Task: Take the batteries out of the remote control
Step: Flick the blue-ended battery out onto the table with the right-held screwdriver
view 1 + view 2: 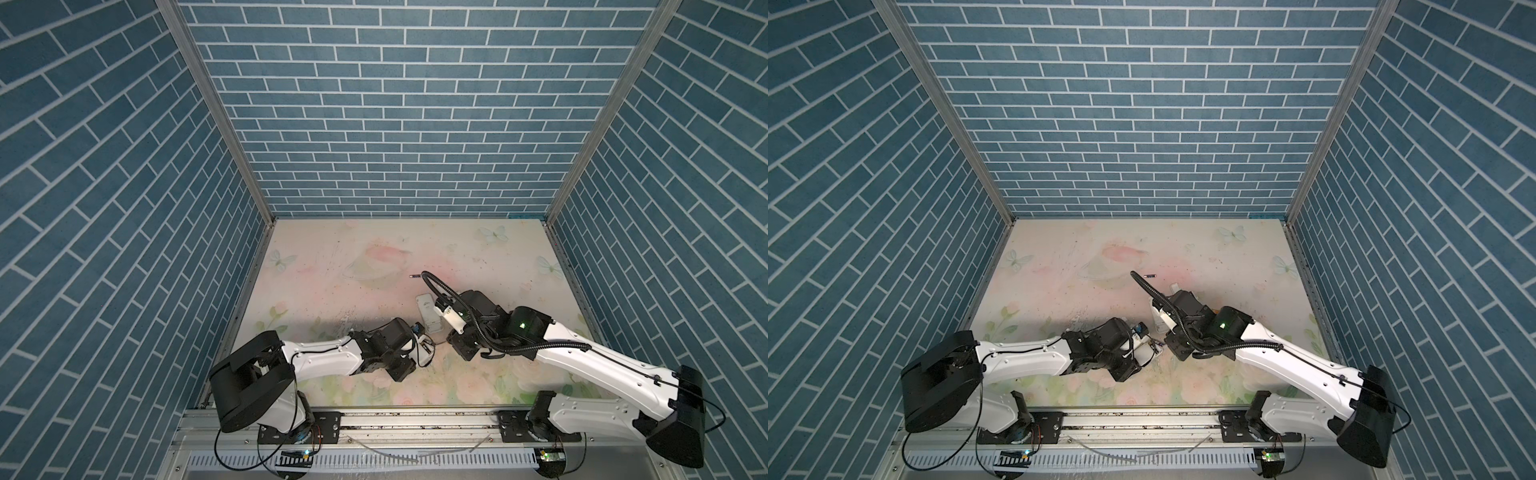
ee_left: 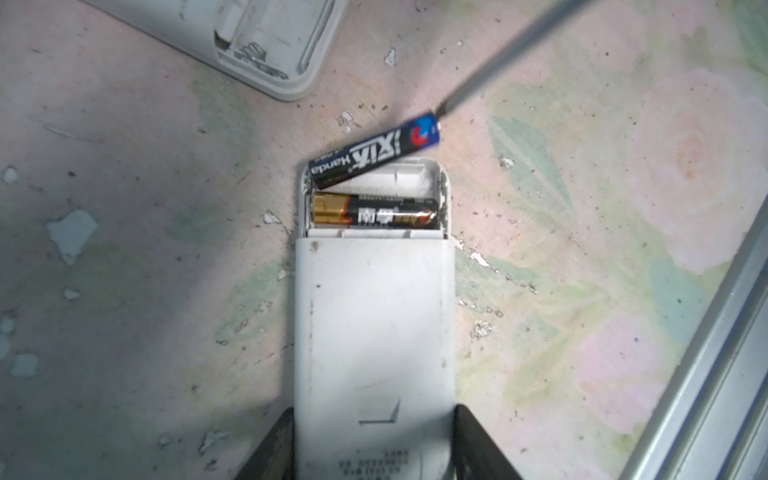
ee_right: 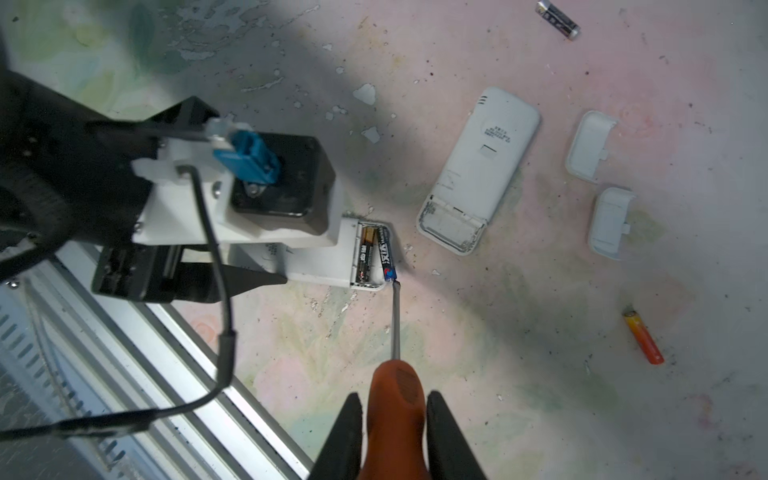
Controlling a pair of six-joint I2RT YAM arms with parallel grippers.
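Overhead, blue brick walls [image 1: 395, 104] box a floral tabletop [image 1: 332, 266] (paint flaking).
Left gripper [image 2: 372, 449] clamps remote [image 2: 374, 324]; right gripper [image 3: 397, 436] pinches screwdriver [image 3: 397, 399], tip at a battery [image 2: 374, 156] tilted from its bay [image 2: 411, 174].

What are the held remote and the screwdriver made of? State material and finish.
The remote looks like scuffed matte white plastic with moulded edges. The screwdriver has a smooth orange handle, plastic or rubber, and a grey shaft, probably steel.

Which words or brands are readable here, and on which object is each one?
"Handa", plus Chinese characters: the tilted blue-ended battery.
"南孚": the black-gold battery in the held remote.
Too blurred to read: print on the held remote, the other remote, the loose battery.
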